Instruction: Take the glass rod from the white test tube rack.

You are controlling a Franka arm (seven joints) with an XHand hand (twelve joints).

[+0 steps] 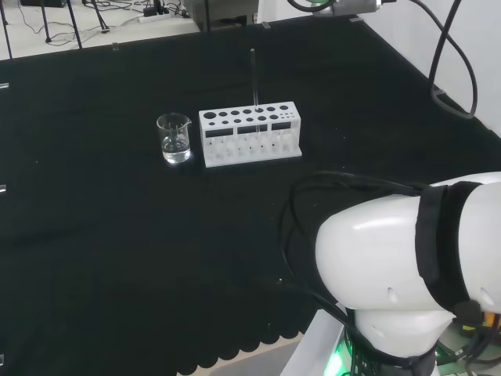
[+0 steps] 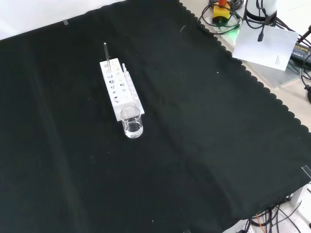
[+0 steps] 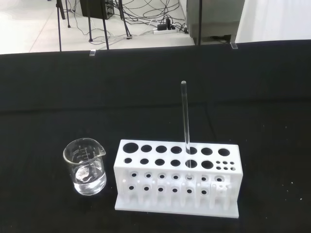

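Well, the glass rod stands upright in the white test tube rack ahead of me; I should pinch it high and lift straight, though I cannot tell my fingers' state.

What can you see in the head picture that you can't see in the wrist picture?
The head view alone has the arm's big white link at the right. The wrist view alone brings out the printed marks on the beaker and the small holes at one end of the white test tube rack. Both share the glass rod standing upright in the rack, the beaker beside it, and the black cloth.
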